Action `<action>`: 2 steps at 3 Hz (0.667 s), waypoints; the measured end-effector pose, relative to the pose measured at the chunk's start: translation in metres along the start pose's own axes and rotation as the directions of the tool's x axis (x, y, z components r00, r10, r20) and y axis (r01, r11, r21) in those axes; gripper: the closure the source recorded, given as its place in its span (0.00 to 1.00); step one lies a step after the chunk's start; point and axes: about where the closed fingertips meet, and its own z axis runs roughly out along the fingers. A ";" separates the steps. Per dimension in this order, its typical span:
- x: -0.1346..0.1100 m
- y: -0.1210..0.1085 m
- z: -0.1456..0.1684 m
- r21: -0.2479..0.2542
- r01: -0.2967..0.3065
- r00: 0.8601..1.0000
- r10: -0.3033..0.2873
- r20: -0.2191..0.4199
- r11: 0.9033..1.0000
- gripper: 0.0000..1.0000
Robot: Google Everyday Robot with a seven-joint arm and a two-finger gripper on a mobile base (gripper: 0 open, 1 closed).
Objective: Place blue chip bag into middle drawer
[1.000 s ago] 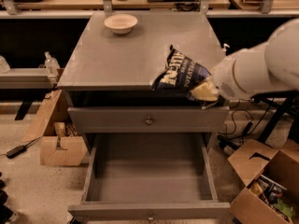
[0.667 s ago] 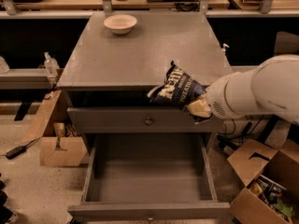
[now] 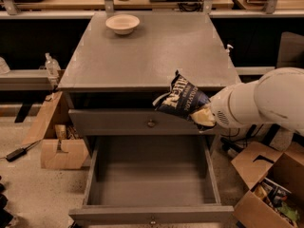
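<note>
Gripper (image 3: 202,116) with blue chip bag (image 3: 183,99) above middle drawer (image 3: 151,213), right side; bowl (image 3: 122,23) on cabinet (image 3: 152,56) behind.

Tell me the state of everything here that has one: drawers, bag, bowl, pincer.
pincer: shut on the blue chip bag, in front of the upper drawer
blue chip bag: crumpled, held in the air
middle drawer: pulled open, nothing inside
upper drawer: shut
bowl: upright on cabinet top

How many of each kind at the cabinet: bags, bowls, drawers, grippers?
Bags: 1, blue chip bag
Bowls: 1, cream bowl on top
Drawers: 2, upper drawer shut, middle drawer open
Grippers: 1, gripper by the upper drawer's right end, holding the bag
Total: 5
</note>
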 end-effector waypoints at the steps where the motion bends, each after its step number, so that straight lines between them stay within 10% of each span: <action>1: 0.058 0.020 0.024 -0.064 -0.045 0.999 0.043 -0.027 0.997 1.00; 2: 0.128 0.033 0.064 -0.119 -0.034 0.997 0.026 -0.069 0.992 1.00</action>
